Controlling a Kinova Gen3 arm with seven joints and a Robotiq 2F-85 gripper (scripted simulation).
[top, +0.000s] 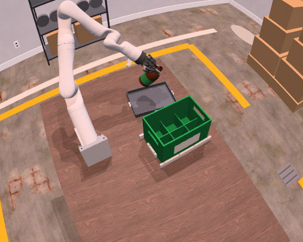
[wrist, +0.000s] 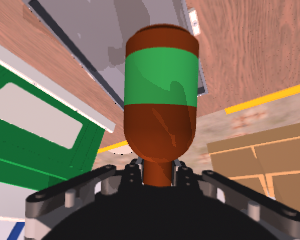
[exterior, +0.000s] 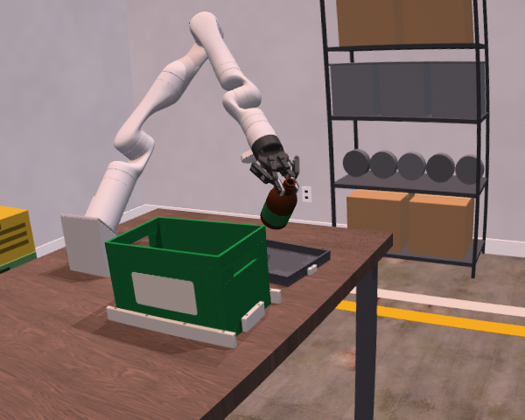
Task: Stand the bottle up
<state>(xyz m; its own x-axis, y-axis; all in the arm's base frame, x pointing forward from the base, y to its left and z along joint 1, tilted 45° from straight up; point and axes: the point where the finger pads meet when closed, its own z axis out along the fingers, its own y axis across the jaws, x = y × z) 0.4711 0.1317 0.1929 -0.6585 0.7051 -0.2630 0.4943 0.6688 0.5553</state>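
Note:
My gripper (top: 154, 69) (exterior: 286, 184) (wrist: 157, 164) is shut on the neck of a brown bottle (top: 149, 77) (exterior: 278, 208) (wrist: 161, 115) with a green label. The bottle hangs in the air, neck up and tilted, with its base lower. It is well above the dark grey tray (top: 160, 88) (exterior: 298, 271) (wrist: 97, 52), near the tray's far edge. The tray holds nothing. The green crate (top: 180, 140) (exterior: 185, 276) (wrist: 25, 145) stands right beside the tray, on the near side in the exterior view.
The crate has several empty compartments and sits between white guide rails (top: 184, 153) (exterior: 172, 325). The arm's base (top: 94, 150) stands left of the crate. The table edge (exterior: 308, 307) lies close to the tray. A shelf rack (exterior: 407, 136) stands beyond the table.

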